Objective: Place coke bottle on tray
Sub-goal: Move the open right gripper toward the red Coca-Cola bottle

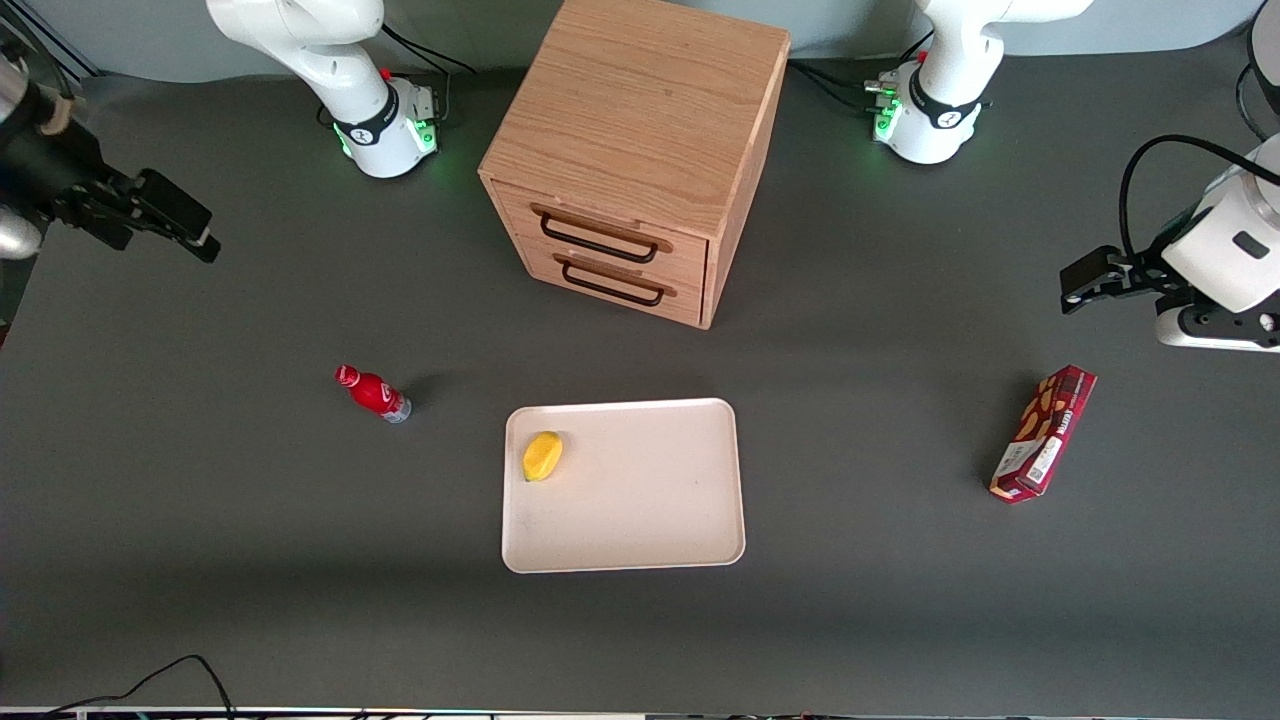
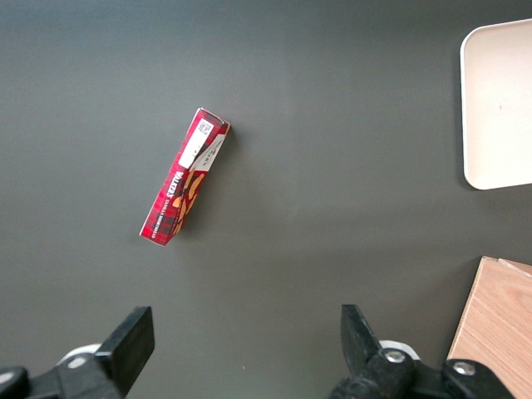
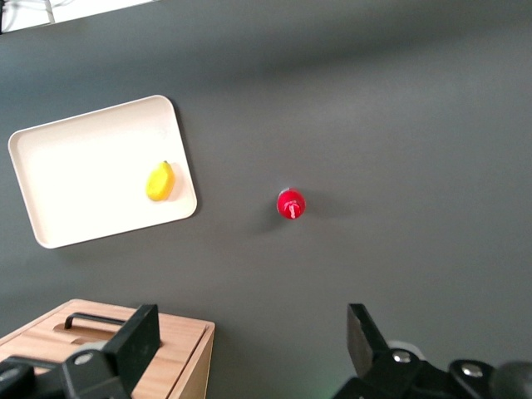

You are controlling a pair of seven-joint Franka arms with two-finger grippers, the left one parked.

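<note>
The coke bottle (image 1: pixel 373 392), small and red with a red cap and clear base, stands upright on the dark table beside the tray (image 1: pixel 640 520), toward the working arm's end; it also shows in the right wrist view (image 3: pixel 290 204), seen from above. The cream-white tray (image 3: pixel 75 183) lies flat in the middle of the table. My gripper (image 1: pixel 190 232) hangs high above the working arm's end of the table, well apart from the bottle and farther from the front camera. It is open and empty, fingers (image 3: pixel 137 341) wide apart.
A yellow lemon (image 1: pixel 542 455) lies on the tray. A wooden two-drawer cabinet (image 1: pixel 640 150) stands farther from the camera than the tray. A maroon snack box (image 1: pixel 1043 432) lies toward the parked arm's end, also in the left wrist view (image 2: pixel 183 184).
</note>
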